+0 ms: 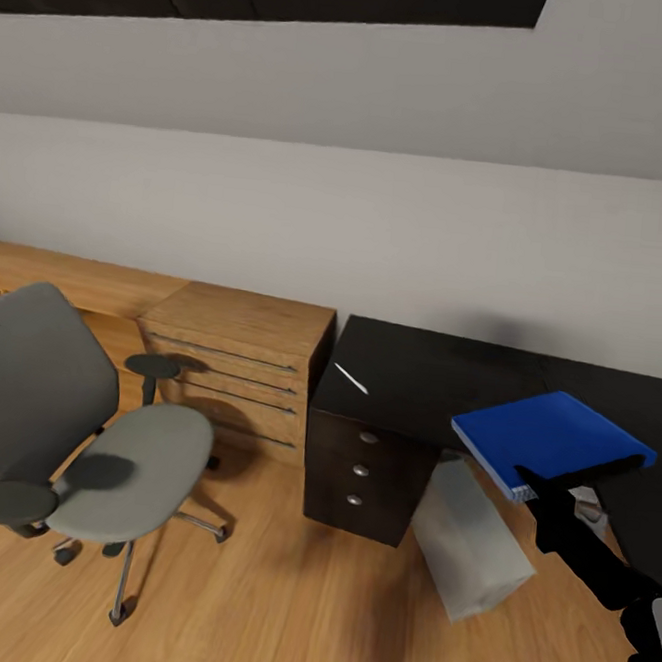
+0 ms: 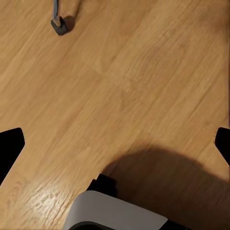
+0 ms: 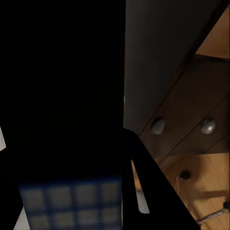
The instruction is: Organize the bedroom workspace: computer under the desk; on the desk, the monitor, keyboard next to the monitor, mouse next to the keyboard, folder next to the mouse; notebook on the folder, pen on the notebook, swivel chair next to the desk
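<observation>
My right gripper is shut on the near edge of the bright blue folder and holds it flat above the right part of the black desk. The light-grey computer leans tilted on the floor under the desk, beside the drawers. At the left stands the grey swivel chair, its seat bare. In the left wrist view my left gripper is open over the wooden floor. A thin white stick lies on the desk's left end; I cannot tell if it is the pen. Monitor, keyboard, mouse and notebook are out of view.
A wooden chest with long bar handles stands between chair and desk, against a low wooden ledge. A chair caster and my white base show in the left wrist view. Two drawer knobs show in the right wrist view.
</observation>
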